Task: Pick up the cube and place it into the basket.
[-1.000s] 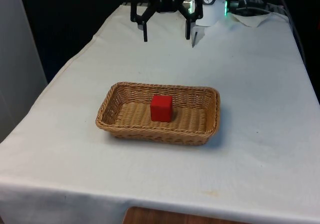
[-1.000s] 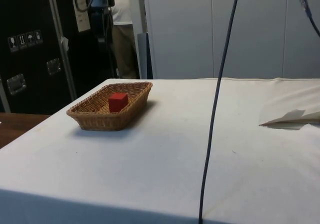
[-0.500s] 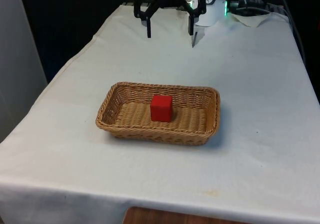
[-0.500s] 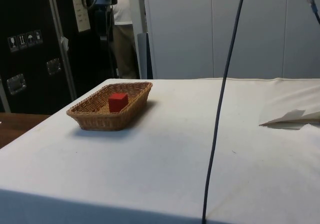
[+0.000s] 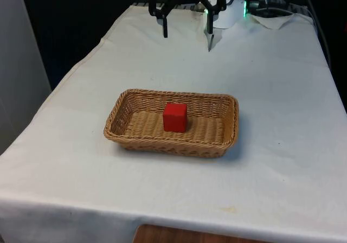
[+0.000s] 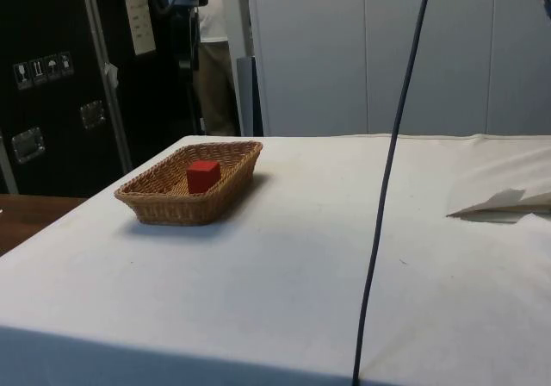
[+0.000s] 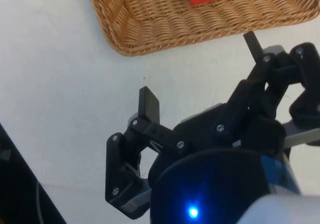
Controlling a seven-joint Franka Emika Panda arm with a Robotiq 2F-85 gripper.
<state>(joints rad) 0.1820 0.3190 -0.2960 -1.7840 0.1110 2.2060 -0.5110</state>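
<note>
A lab: cloth-draped table, dark equipment cabinets, hanging cable

A table under a white cloth fills the room's middle. In the side view, tall dark cabinets with metal latches stand beside pale grey wall panels; a person stands between them.

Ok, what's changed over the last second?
The tool, open and empty, has risen and pulled back toward the table's far end, farther from the basket. Nothing was taken hold of or let go. The cube sits in the basket as before, and the basket has not shifted.
</note>
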